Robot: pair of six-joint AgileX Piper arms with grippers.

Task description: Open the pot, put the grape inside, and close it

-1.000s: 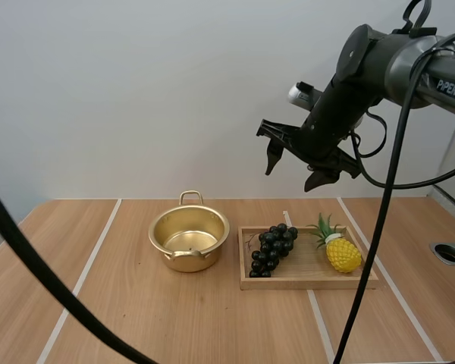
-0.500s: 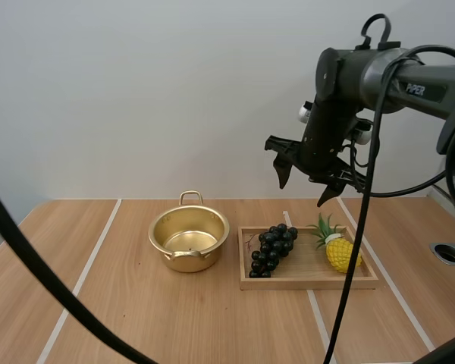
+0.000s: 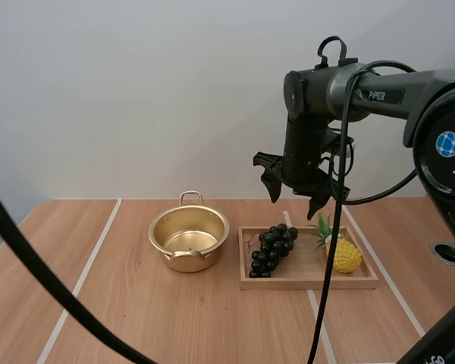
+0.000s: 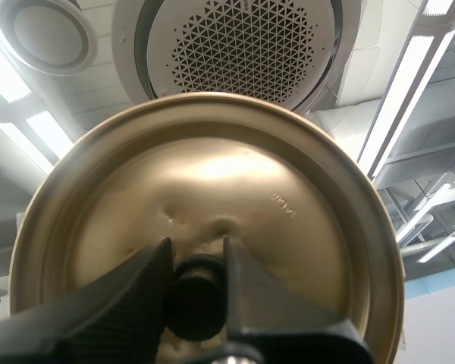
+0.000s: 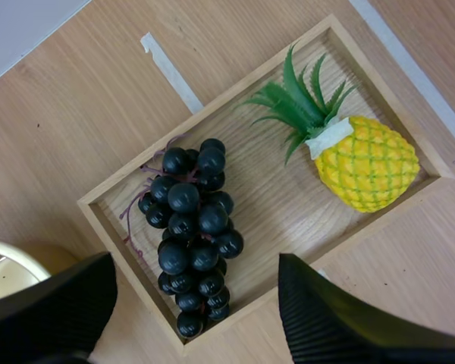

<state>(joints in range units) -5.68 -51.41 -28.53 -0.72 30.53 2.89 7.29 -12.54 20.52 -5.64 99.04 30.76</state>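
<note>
Hovering over table's point(image 3: 129, 303) tray point(image 3: 303, 284), right end effector point(image 3: 294, 206) gapes; left end effector point(image 4: 196, 262) pinches lid point(image 4: 280, 189).

Bright, even, soft light from above in the high view. Counter point(image 3: 98, 303) lit flat, no hard shadows, just a faint soft one under the pot point(image 3: 189, 239) and along the tray point(image 3: 311, 285) wall. Warm glare patch inside the pot. Wall point(image 3: 136, 91) behind goes slightly grey toward the corners. Close over the tray, each of the grapes point(image 5: 191, 227) has a tiny white highlight; the pineapple point(image 5: 368, 163) is bright but not blown out. My right hand's fingers point(image 5: 326, 318) read near-black, with faint ribs. The lid point(image 4: 205, 197) in my left hand point(image 4: 196, 262) is backlit: darker gold rim, fairly bright face, one broad sheen.
</note>
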